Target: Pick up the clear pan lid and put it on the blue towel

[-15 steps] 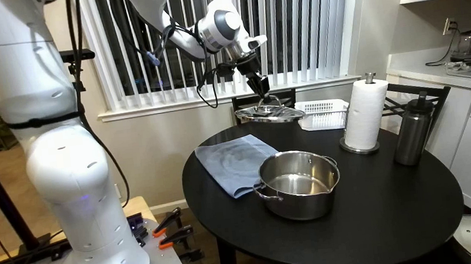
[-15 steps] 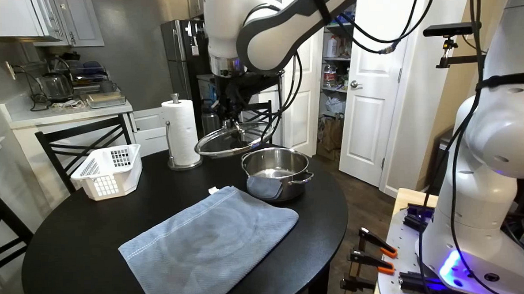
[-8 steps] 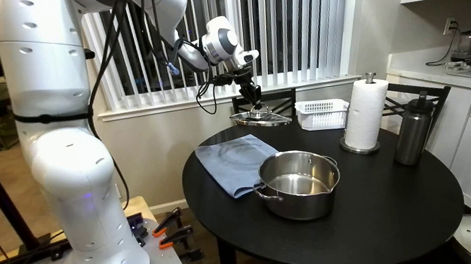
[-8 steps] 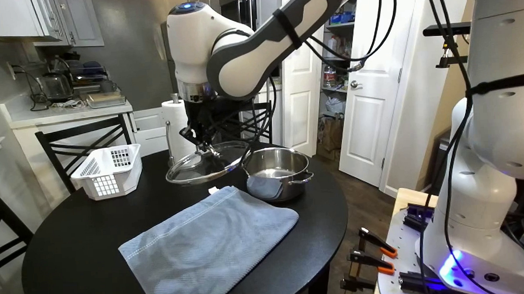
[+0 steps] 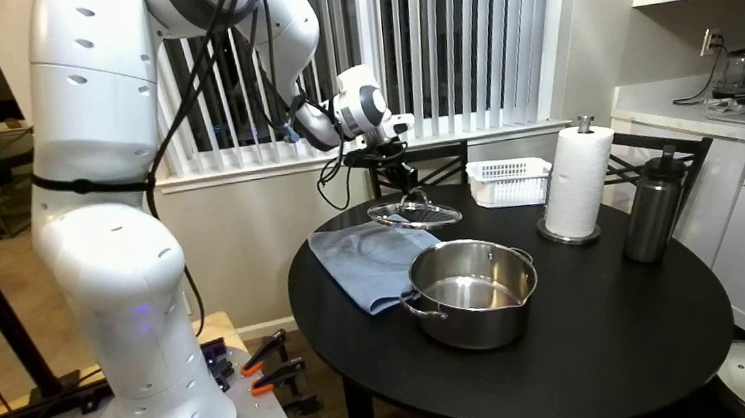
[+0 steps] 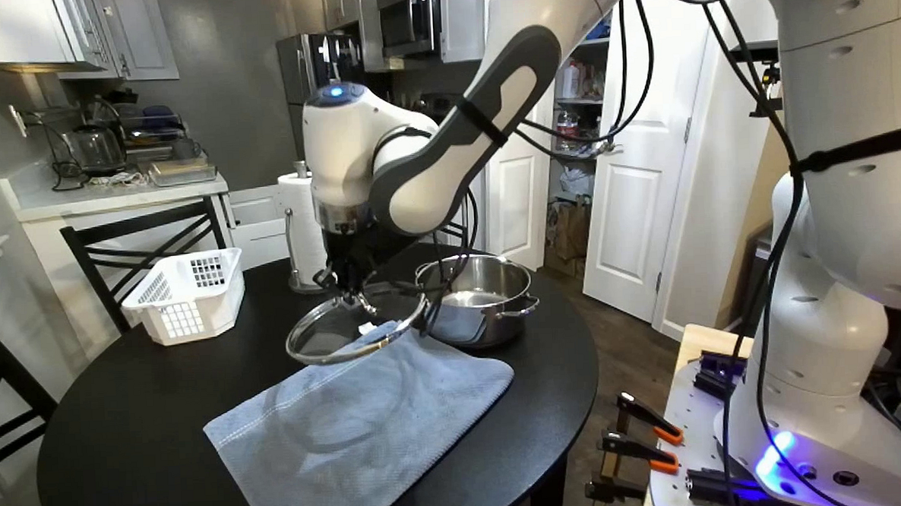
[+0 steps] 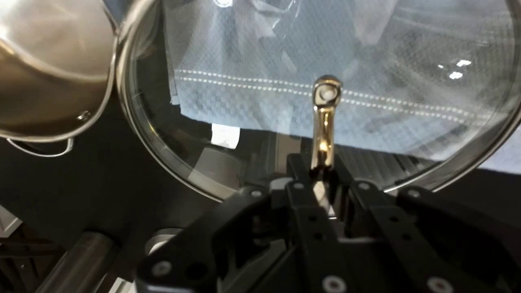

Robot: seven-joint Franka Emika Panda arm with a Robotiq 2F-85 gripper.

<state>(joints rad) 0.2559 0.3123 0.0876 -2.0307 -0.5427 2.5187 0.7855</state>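
The clear pan lid is a round glass disc with a metal rim and a shiny loop handle. It shows in both exterior views [image 5: 395,215] [image 6: 357,354] and fills much of the wrist view [image 7: 324,122]. My gripper [image 5: 410,189] is shut on the loop handle, as the wrist view shows [image 7: 318,162]. The lid hangs slightly tilted above the table, over the stitched edge of the blue towel [image 6: 367,431]. The towel lies flat and a little creased [image 5: 371,257]. It also shows through and beside the glass in the wrist view [image 7: 504,156].
A steel pot [image 5: 478,326] stands beside the towel, close to the lid's side [image 7: 53,106]. A white basket [image 6: 194,302], a paper towel roll [image 5: 577,180] and a steel bottle [image 5: 653,214] stand on the round black table [image 5: 602,351]. Chairs surround it. Cables hang from the arm.
My gripper has carried the lid down and sideways, away from beside the pot to over the towel's edge. In the last half second it has mostly come down. The towel and pot have not moved.
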